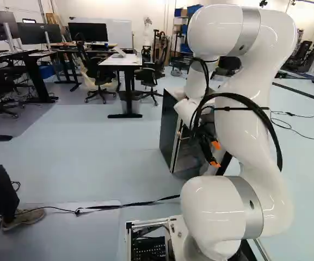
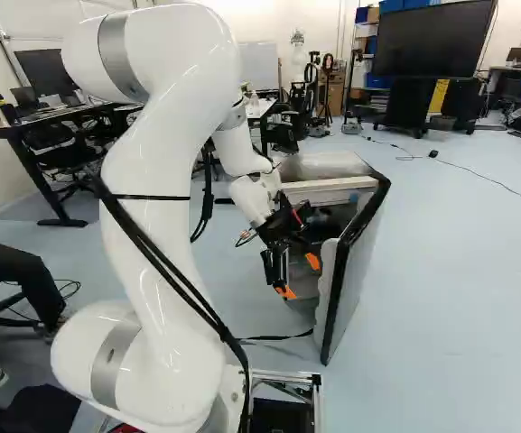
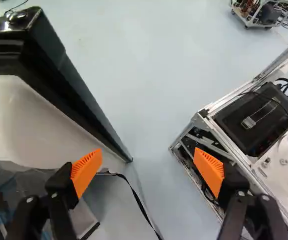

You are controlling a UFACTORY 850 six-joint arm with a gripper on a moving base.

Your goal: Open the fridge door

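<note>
Fridge door (image 2: pixel 361 271) stands well out from the fridge (image 2: pixel 325 166), gripper (image 3: pixel 147 171) fingers spread before the fridge's front, so opening looks largely done, perhaps only widening or backing away left.

arm (image 1: pixel 244 136): glossy wht, rt half, L base view
joint bands (image 1: pixel 248 32): silver-gry
cables (image 1: pixel 234 95): blk, looped
gripper (image 2: pixel 300 277): blk
pads (image 3: pixel 87 172): orange, ribbed

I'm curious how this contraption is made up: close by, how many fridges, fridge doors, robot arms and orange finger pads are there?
Fridge: 1
Fridge door, open: 1
Robot arm: 1
Orange finger pads: 2
Total: 5
</note>
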